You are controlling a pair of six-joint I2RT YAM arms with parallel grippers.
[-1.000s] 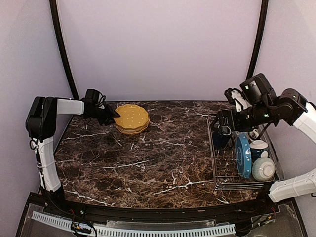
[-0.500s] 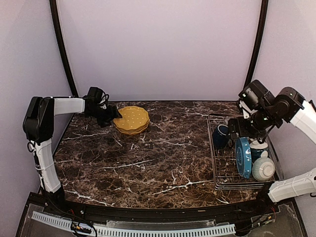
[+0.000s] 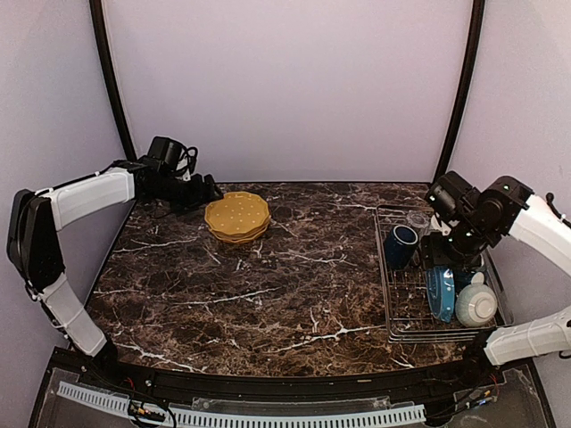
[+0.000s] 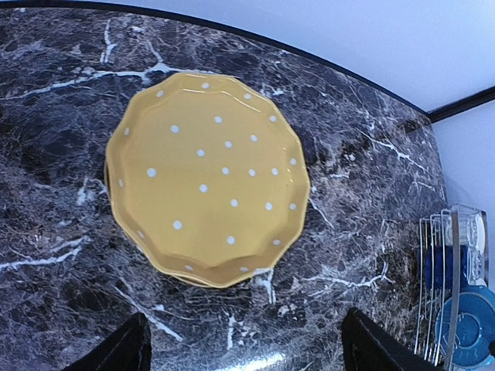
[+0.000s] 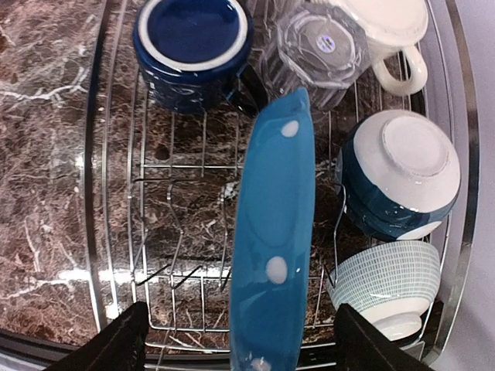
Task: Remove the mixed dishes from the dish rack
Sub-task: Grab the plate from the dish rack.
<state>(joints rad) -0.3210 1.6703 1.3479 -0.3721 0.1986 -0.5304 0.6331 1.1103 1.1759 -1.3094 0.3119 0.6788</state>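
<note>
The right wrist view shows what is in the dish rack: blue dotted plate on edge, dark blue cup, clear tumbler and cream mug at its far end, two upturned bowls beside the plate, and the right pincer spread wide astride the plate, not touching. The left wrist view has the left pincer released, holding nothing, over the yellow dotted plates stacked far-left on the table. Dark marble top, lilac walls.

Left arm is reaching flat along the far-left corner of the table, left gripper sitting wide open. Right arm is bending over the right edge, right gripper pointing straight down, jaws spread too.
</note>
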